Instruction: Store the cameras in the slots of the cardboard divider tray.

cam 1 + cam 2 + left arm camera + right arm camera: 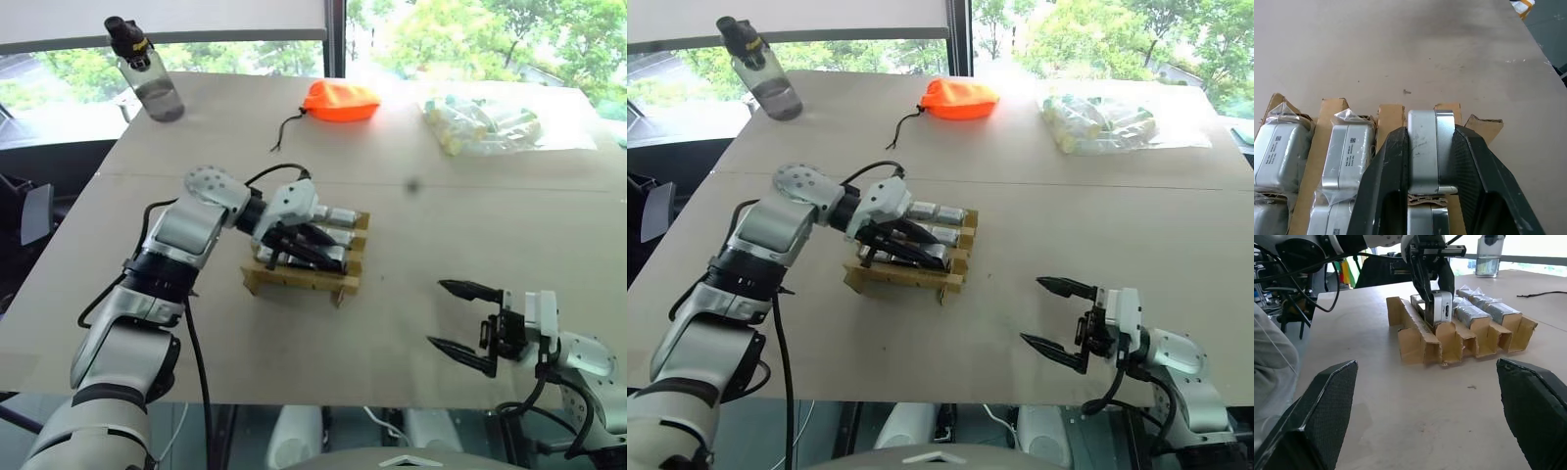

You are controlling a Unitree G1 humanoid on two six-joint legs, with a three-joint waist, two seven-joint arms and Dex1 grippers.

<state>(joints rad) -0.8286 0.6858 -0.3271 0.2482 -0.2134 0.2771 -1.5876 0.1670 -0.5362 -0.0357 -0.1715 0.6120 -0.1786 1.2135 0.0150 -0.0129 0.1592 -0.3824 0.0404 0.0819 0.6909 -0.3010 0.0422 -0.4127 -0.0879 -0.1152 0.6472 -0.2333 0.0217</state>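
The cardboard divider tray [294, 281] is sitting flat on the table a little left of centre in the left eye view, tan-brown, its slotted walls standing upright. Silver-grey cameras [1347, 156] wrapped in clear plastic are lying in its compartments, filling the rows nearer the upper right of the tray. One bare silver camera [1424, 149] is lying lengthwise along an end slot, held between the left gripper's fingers.
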